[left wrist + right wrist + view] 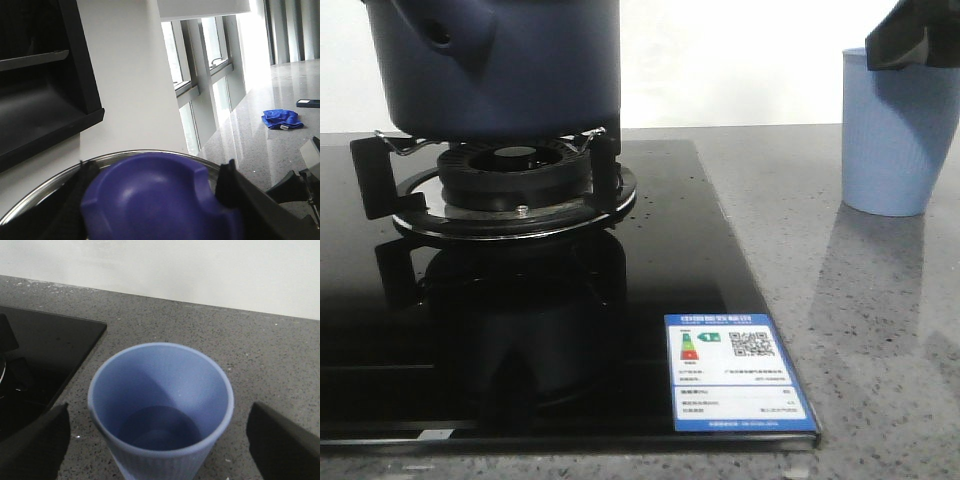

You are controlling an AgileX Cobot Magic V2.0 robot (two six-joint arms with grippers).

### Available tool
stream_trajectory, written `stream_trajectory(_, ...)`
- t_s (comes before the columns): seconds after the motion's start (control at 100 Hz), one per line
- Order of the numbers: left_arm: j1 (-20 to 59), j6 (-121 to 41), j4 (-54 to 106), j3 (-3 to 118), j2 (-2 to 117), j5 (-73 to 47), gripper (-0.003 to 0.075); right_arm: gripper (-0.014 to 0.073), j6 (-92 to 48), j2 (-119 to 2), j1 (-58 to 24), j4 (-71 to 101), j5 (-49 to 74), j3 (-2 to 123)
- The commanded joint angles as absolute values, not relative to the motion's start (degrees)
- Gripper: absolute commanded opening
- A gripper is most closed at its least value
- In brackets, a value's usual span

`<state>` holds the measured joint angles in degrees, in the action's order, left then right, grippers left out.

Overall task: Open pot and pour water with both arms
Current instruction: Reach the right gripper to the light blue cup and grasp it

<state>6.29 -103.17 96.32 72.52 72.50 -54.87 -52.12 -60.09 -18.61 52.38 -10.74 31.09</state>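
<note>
In the front view there is one pot (495,65), dark navy and round, standing upright on the single burner (510,185) of a black glass cooktop (570,330). Its top is cut off by the picture's upper edge. One side stub (438,35) with a round hole sticks out toward the camera and to the left. One light blue ribbed cup (898,130) stands upright on the grey speckled counter (860,330), well to the right of the pot and off the glass. A dark piece of the right gripper (912,35) overlaps the cup's rim at the upper right. One energy label (738,375) sits on the cooktop's near right corner.

The left wrist view shows one rounded blue knob (160,197) above a shiny metal rim (45,185), probably the pot's lid, though it is blurred and very close. The left gripper (156,202) has a dark finger on each side of the knob, pressed against it. Farther along the counter lie one crumpled blue cloth (282,119) and one small dark flat object (309,103).

The right wrist view looks down into the same single cup (161,405), mouth facing up. The right gripper (162,442) is spread wide, one finger on each side of the cup and clear of its wall. A corner of the cooktop (50,350) shows beside it.
</note>
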Motion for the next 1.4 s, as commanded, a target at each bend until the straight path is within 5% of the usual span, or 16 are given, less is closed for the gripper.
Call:
stream_trajectory(0.0, 6.18, -102.60, 101.81, 74.60, 70.58, -55.77, 0.0282, 0.0646, -50.51, -59.62, -18.72, 51.88, -13.84, 31.50)
stream_trajectory(0.44, 6.18, -102.60, 101.72, 74.60, 70.58, -55.90, 0.0282, 0.0646, -32.20, -61.59, -24.61, 38.58, -30.91, 25.60)
stream_trajectory(1.39, 6.29, -102.53, 101.93, 74.60, 70.58, -56.90, 0.0282, 0.0645, -18.93, -75.32, -24.61, 30.00, -46.55, 25.51)
